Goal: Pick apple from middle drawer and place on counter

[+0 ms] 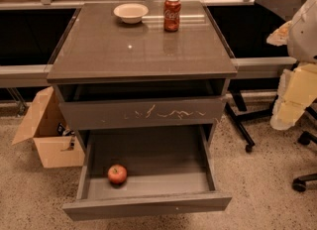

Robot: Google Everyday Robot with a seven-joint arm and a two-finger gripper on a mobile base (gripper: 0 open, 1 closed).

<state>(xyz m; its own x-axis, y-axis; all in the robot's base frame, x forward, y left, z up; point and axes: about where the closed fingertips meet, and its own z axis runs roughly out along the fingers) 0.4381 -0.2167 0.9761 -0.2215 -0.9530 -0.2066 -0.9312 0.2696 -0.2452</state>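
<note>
Camera view shows one counter (138, 45), a glossy grey-brown slab that mirrors what stands on it, and the other places here are given from it. On its far edge stand one cream bowl (131, 12) and one red soda can (172, 13), the can upright just right of the bowl, the two apart. Two drawers show below the counter. The upper drawer (143, 112), just under the slab, has whitish scratches on its front and is out only a little. The middle drawer is pulled far out toward the camera and has a plain front. There is one apple (117, 174). It lies on the floor of the middle drawer, below the counter's left half and near the drawer's front left corner, touching neither wall. It is small, round and red, with a paler yellowish patch on top, and sits upright on its own shadow. One open cardboard box (49, 140) rests on the speckled floor, left of the counter and below it. One gripper (290, 105), a cream blocky shape under a white arm, hangs right of the counter, above its top and well apart from the apple. It does not hold the apple, and it is open.
</note>
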